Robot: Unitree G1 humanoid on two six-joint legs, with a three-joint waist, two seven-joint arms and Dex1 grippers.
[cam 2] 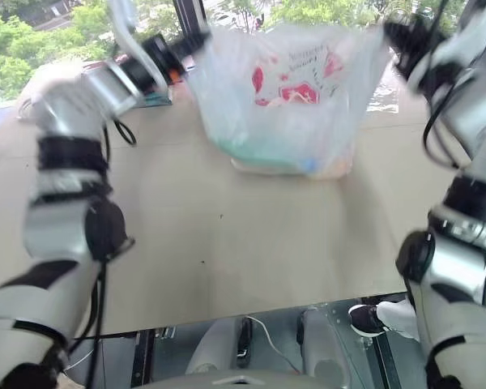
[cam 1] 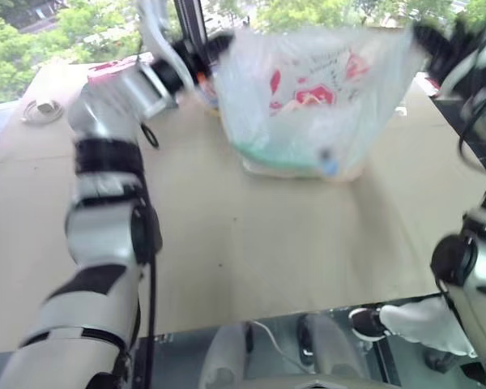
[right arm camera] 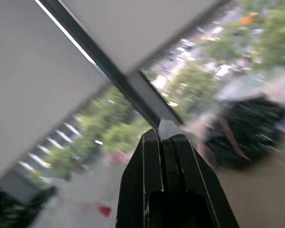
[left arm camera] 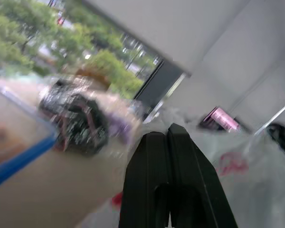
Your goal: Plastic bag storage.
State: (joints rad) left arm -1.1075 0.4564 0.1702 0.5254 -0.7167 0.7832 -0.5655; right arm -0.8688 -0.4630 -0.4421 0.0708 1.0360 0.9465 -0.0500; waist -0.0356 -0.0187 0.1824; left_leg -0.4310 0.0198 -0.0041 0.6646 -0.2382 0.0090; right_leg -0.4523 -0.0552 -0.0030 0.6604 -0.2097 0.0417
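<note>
Spanning: the plastic bag (cam 1: 308,97) stretches between both grippers, its top corners at their tips and its bottom resting on the table (cam 1: 251,243).
Handling: judged light, limp, crinkly and slippery; likely to billow or tear, so best taken by its upper corners.
Left gripper (cam 2: 201,39): fingers pressed together, pinching the bag's left top corner.
Right gripper (cam 2: 391,32): fingers likewise closed, a scrap of film at their tips, at the right top corner.
Surface: flat tan tabletop below and before both grippers.
Room: windows beyond the grippers, green trees outside.
Clutter: dark cable bundle (left arm camera: 78,123) beside the left gripper.
</note>
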